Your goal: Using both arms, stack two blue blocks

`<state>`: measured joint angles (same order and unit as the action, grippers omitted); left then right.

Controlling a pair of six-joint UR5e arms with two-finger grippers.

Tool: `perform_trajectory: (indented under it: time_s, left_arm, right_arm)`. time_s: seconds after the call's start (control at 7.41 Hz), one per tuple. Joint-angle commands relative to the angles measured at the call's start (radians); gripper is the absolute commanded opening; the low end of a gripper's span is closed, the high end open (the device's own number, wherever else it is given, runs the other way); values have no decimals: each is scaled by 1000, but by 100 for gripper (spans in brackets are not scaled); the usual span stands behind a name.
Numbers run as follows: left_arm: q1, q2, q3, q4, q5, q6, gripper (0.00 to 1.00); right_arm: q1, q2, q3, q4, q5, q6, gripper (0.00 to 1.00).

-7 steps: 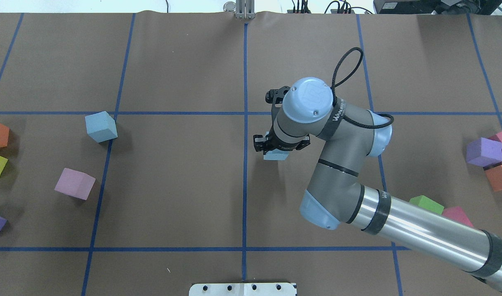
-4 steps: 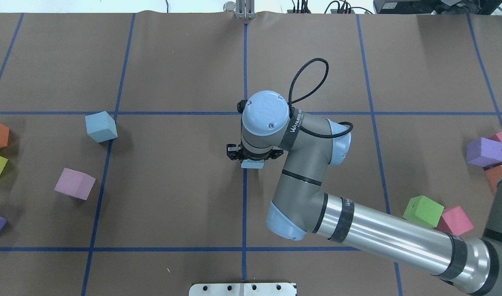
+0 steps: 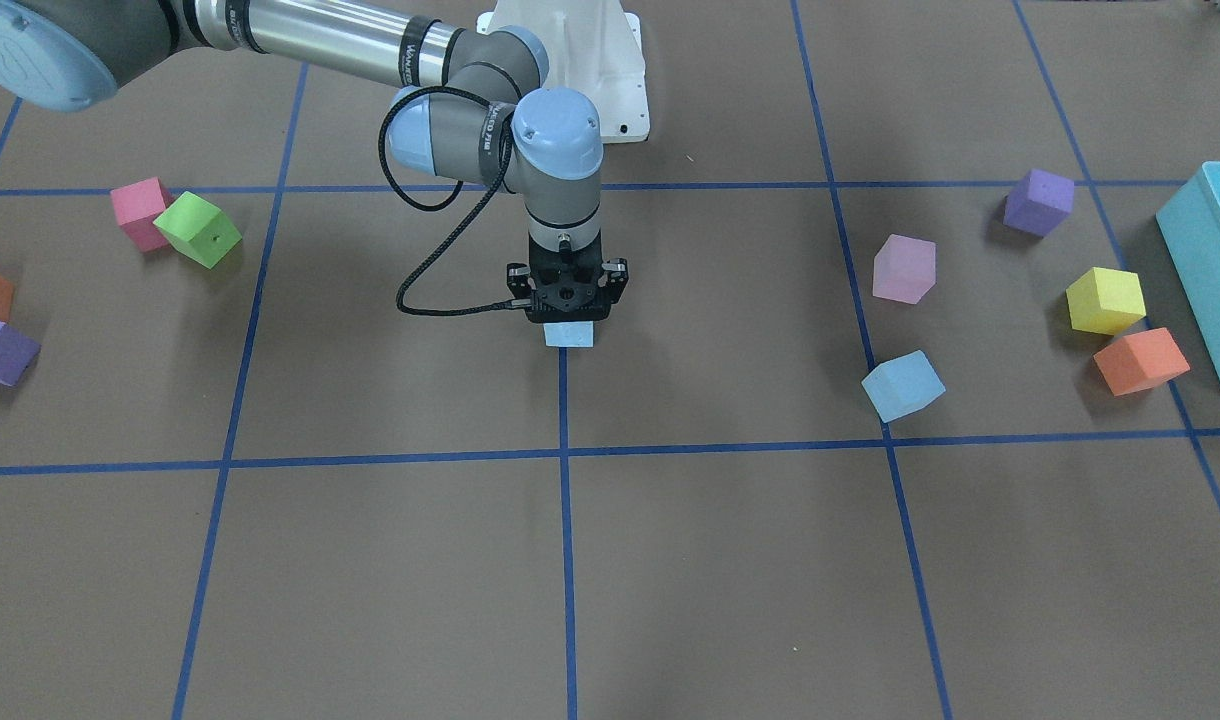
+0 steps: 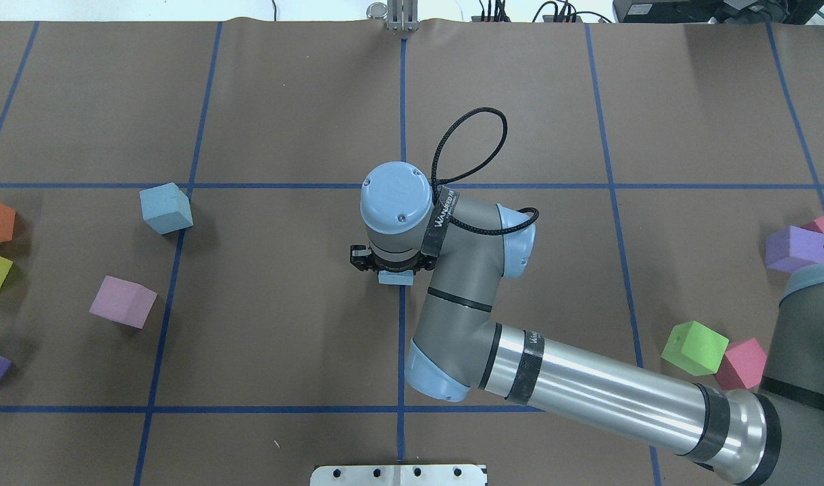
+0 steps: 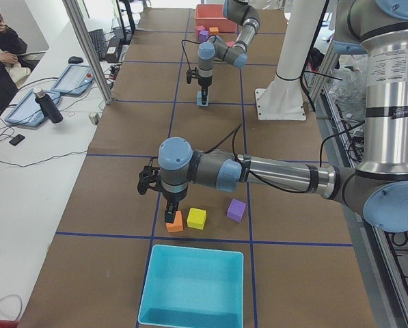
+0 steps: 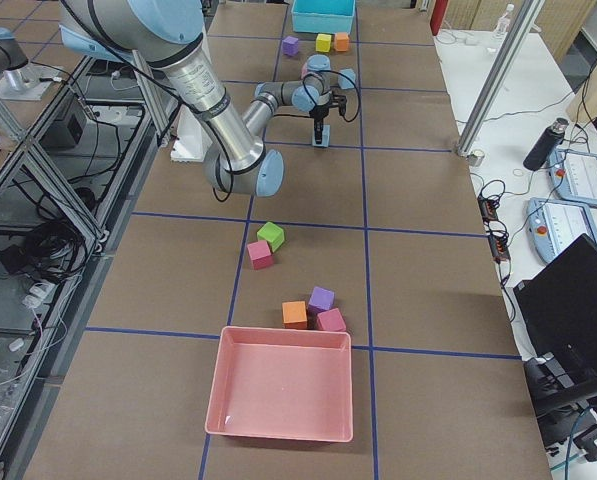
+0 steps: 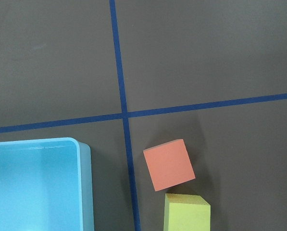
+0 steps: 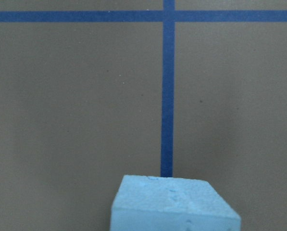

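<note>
My right gripper (image 4: 392, 260) is shut on a pale blue block (image 4: 394, 277) and holds it low over the table's centre line. It shows in the front view (image 3: 568, 300) with the block (image 3: 569, 334) under it, and the block fills the lower edge of the right wrist view (image 8: 174, 204). The second blue block (image 4: 166, 208) lies free on the left half of the table, on the right in the front view (image 3: 902, 385). My left gripper (image 5: 169, 213) hangs over an orange cube (image 5: 174, 222); I cannot tell whether it is open or shut.
A turquoise box (image 5: 190, 287) stands at the table's left end beside orange (image 7: 168, 165) and yellow (image 7: 186, 211) cubes. A lilac cube (image 4: 121, 302) lies near the second blue block. Green (image 4: 694, 347), pink (image 4: 741, 363) and purple (image 4: 793, 248) cubes and a pink tray (image 6: 216, 400) are at the right.
My right arm has swung left with the blue block, from right of the centre line to onto it. The second blue block has not moved.
</note>
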<state>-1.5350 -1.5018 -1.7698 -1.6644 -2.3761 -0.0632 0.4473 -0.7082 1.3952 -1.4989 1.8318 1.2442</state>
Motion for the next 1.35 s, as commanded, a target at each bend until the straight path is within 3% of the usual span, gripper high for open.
perform_trajectory:
  time_s: [0.0, 0.13, 0.4, 0.54, 0.81, 1.21]
  left_arm:
    - [-1, 0, 1, 0, 0, -1, 98]
    - [-1, 0, 1, 0, 0, -1, 98]
    - [1, 0, 1, -2, 0, -1, 98]
    - [1, 0, 1, -2, 0, -1, 98]
    - [1, -3, 0, -2, 0, -1, 98]
    - [3, -32, -37, -87, -17, -35, 98]
  right_arm:
    - [-1, -5, -5, 0, -2, -11, 27]
    - [-1, -8, -5, 0, -2, -15, 40]
    - [1, -8, -7, 8, -2, -11, 88]
    - [1, -7, -5, 12, 0, -12, 99]
    - [40, -1, 45, -1, 30, -14, 100]
    - [241, -8, 148, -125, 159, -32, 100]
